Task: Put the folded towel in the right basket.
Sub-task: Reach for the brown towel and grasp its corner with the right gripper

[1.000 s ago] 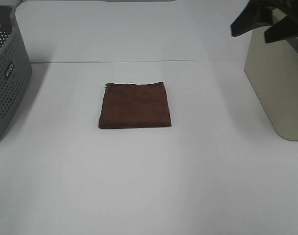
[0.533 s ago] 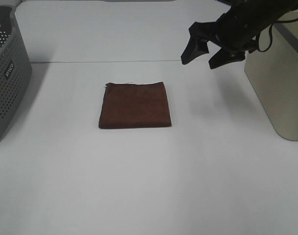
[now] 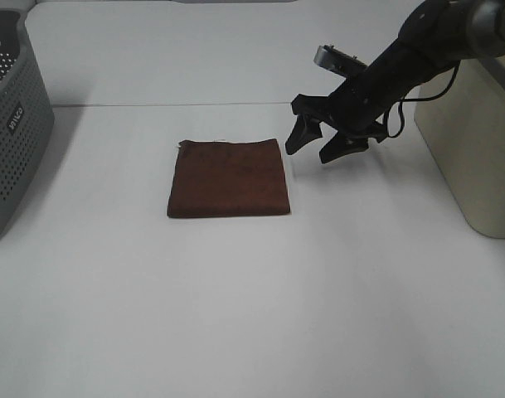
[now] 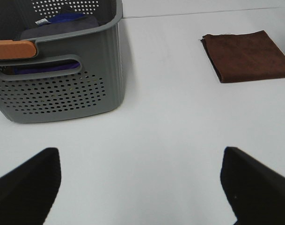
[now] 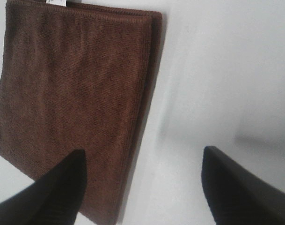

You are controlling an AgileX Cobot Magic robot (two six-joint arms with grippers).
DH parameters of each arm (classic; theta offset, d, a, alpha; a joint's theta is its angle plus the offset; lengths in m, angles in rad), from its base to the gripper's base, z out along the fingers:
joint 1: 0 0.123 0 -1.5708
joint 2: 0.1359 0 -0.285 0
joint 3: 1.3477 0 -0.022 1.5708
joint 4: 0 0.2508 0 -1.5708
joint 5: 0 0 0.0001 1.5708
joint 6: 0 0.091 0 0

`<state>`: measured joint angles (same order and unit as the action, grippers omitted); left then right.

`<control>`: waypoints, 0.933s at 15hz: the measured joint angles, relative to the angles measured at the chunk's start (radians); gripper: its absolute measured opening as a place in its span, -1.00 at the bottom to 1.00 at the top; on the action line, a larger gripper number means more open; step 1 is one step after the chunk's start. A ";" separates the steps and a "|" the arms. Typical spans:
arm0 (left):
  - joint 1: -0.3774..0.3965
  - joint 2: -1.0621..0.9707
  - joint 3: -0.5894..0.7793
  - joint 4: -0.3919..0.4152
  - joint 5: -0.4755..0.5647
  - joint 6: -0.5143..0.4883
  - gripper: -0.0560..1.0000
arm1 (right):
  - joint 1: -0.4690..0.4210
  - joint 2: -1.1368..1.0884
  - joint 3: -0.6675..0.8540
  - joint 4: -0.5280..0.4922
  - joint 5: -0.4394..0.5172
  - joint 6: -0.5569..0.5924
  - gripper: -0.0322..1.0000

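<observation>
The folded towel [image 3: 228,177] is a flat dark brown square on the white table, near the middle. It also shows in the left wrist view [image 4: 246,55] and fills much of the right wrist view [image 5: 72,103]. My right gripper [image 3: 312,148] is open and empty, hanging just off the towel's far right corner, slightly above the table. In the right wrist view [image 5: 142,187] one finger is over the towel's edge and the other over bare table. The right basket [image 3: 472,141], beige with smooth walls, stands at the right edge. My left gripper [image 4: 140,185] is open and empty, out of the overhead view.
A dark grey perforated basket [image 3: 12,124] with a white logo stands at the left edge; the left wrist view [image 4: 58,79] shows dark blue cloth inside it. A table seam [image 3: 194,104] runs across behind the towel.
My right arm has swung from above the beige basket leftward and down to the towel's far right corner. The towel has not moved.
</observation>
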<state>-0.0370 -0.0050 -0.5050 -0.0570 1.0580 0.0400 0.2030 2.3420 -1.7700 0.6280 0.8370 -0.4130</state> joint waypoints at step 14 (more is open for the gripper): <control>0.000 0.000 0.000 0.000 0.000 0.000 0.77 | 0.062 0.179 -0.149 0.203 0.116 0.028 0.23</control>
<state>-0.0370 -0.0050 -0.5050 -0.0570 1.0580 0.0400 0.2650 2.5210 -1.9190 0.8310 0.9530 -0.3850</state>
